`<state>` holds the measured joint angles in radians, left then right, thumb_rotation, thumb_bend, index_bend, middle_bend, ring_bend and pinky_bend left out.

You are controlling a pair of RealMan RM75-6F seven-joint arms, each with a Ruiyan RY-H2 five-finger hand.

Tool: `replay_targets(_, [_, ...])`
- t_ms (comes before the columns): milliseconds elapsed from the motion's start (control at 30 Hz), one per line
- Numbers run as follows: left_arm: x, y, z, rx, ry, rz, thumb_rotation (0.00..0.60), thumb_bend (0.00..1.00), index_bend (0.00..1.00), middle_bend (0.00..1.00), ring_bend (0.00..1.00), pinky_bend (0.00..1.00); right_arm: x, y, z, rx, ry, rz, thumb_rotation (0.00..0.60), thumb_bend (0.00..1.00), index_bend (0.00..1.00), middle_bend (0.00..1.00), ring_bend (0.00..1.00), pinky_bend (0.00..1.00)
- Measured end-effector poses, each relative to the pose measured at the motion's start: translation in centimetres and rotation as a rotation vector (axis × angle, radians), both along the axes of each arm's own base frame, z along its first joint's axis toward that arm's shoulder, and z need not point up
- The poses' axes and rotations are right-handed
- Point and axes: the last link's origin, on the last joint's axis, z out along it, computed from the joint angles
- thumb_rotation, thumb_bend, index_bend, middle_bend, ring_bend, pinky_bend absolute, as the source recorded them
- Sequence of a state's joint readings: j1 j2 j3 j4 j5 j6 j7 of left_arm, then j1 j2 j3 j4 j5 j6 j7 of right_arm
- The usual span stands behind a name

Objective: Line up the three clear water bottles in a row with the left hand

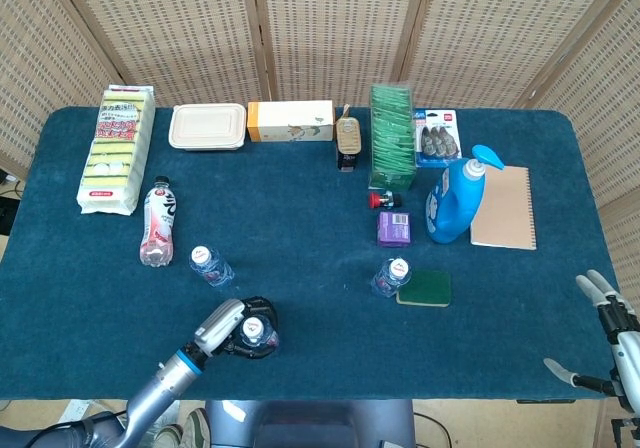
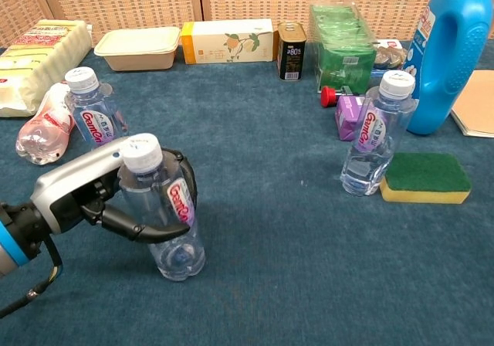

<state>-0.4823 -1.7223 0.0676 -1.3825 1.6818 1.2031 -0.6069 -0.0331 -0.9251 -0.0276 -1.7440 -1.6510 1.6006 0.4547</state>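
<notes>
Left hand (image 2: 100, 195) is wrapped round the nearest water bottle (image 2: 164, 211), fingers curled round the far side and thumb hooking under from the near side, so the bottle is clamped mid-body. It stands close to the front edge of the blue table (image 1: 300, 228), and in the chest view it leans a touch to the left in the grasp, base apparently on the cloth.

Handling call: this looks like thin clear plastic, part filled, so light but top-heavy, and the walls will likely give under a hard squeeze. The waist just under the shoulder, where the label sits, looks the best place to hold; a grip near the cap would probably tip it. The cloth should give some drag, so lifting seems safer than sliding.

Just beyond and to the left stands the second bottle (image 2: 94, 118), upright, with a pink drink bottle (image 2: 45, 130) lying on its side beside it. Well across to the right, the third bottle (image 2: 375, 133) stands touching or nearly touching a green sponge (image 2: 426, 178), with the blue detergent jug (image 2: 455, 52) behind.

Right hand (image 1: 610, 343) hangs off the table's right corner, fingers spread, holding nothing.
</notes>
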Motion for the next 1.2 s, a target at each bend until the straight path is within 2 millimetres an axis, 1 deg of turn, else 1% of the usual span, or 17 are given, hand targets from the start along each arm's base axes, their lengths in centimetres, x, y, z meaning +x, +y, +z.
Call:
replay_targets(133, [0.7, 0.3, 0.5, 0.015, -0.042, 0.005, 0.6, 0.29, 0.65, 0.63, 0.41, 0.53, 0.0, 0.0, 0.0, 0.001, -0.001, 0.001, 0.6, 0.0, 0.01, 0.0, 0.0, 0.0])
replay_targets(233, [1.4, 0.9, 0.9, 0.023, -0.076, 0.01, 0.6, 0.29, 0.66, 0.63, 0.41, 0.52, 0.0, 0.1, 0.0, 0.0, -0.004, 0.002, 0.6, 0.0, 0.01, 0.0, 0.0, 0.0])
replay_targets(433, [2.6, 3.2, 1.7, 0.06, -0.067, 0.005, 0.6, 0.28, 0.65, 0.63, 0.41, 0.52, 0.1, 0.1, 0.1, 0.001, -0.006, 0.006, 0.6, 0.0, 0.01, 0.0, 0.0, 0.0])
replay_targets(533, [3.7, 4.8, 1.9, 0.089, -0.037, -0.011, 0.6, 0.28, 0.66, 0.63, 0.41, 0.52, 0.2, 0.2, 0.0, 0.006, -0.003, 0.011, 0.6, 0.0, 0.01, 0.0, 0.0, 0.0])
replay_targets(633, [5.3, 6.4, 1.7, 0.101, -0.014, -0.027, 0.6, 0.28, 0.66, 0.63, 0.41, 0.52, 0.2, 0.2, -0.1, 0.009, -0.002, 0.012, 0.6, 0.0, 0.01, 0.0, 0.0, 0.0])
replay_targets(700, [6.5, 7.3, 1.5, 0.105, -0.005, -0.035, 0.6, 0.28, 0.66, 0.63, 0.41, 0.52, 0.2, 0.1, -0.1, 0.009, -0.002, 0.01, 0.6, 0.0, 0.01, 0.0, 0.0, 0.0])
replay_targets(833, [8.5, 8.4, 0.7, 0.104, 0.012, -0.05, 0.6, 0.28, 0.65, 0.63, 0.41, 0.52, 0.1, 0.0, -0.1, 0.011, -0.002, 0.007, 0.6, 0.0, 0.01, 0.0, 0.0, 0.0])
replay_targets(933, [9.7, 9.1, -0.2, 0.093, 0.028, -0.061, 0.6, 0.28, 0.65, 0.63, 0.41, 0.52, 0.1, -0.1, -0.1, 0.012, -0.008, 0.006, 0.6, 0.0, 0.01, 0.0, 0.0, 0.0])
replay_targets(1067, [11.5, 9.8, -2.0, 0.098, 0.055, -0.078, 0.6, 0.28, 0.66, 0.62, 0.41, 0.52, 0.0, -0.1, 0.0, 0.012, -0.016, 0.003, 0.6, 0.0, 0.01, 0.0, 0.0, 0.0])
replay_targets(1200, [12.5, 10.3, -3.4, 0.112, 0.091, -0.087, 0.6, 0.28, 0.66, 0.62, 0.41, 0.52, -0.2, -0.3, 0.1, 0.016, -0.022, -0.002, 0.6, 0.0, 0.01, 0.0, 0.0, 0.0])
